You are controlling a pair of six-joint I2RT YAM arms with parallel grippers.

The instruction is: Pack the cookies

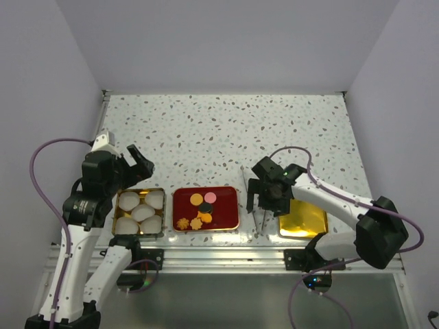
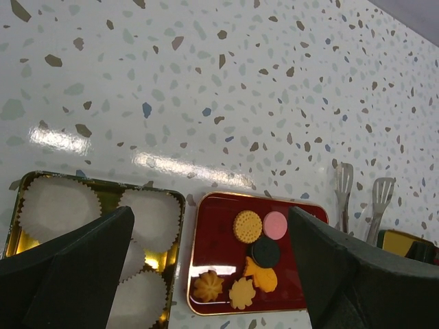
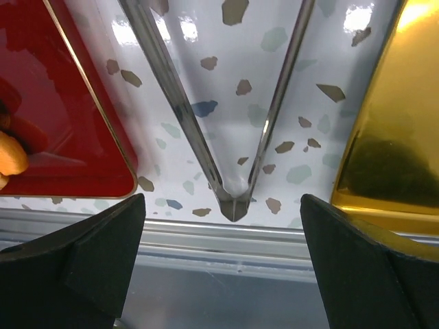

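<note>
The cookies lie on a red tray [image 1: 229, 214]: a yellow round one [image 1: 196, 199], a pink one [image 1: 210, 197], a dark one [image 1: 204, 208] and orange flower-shaped ones [image 1: 183, 223]. The left wrist view shows the yellow [image 2: 247, 226], pink [image 2: 276, 225], dark [image 2: 265, 251] and flower [image 2: 241, 293] cookies. My left gripper [image 1: 140, 164] is open and empty, raised above the table behind the tin. My right gripper [image 1: 265, 204] is open, with its jaws either side of the hinge end of metal tongs [image 3: 234, 199] that lie on the table.
A gold tin [image 1: 140, 192] holds several white paper cups [image 1: 129, 200], left of the tray. A gold lid [image 1: 305, 221] lies right of the tongs [image 1: 244, 179]. The table's front rail [image 3: 226, 236] runs just below the tongs' hinge.
</note>
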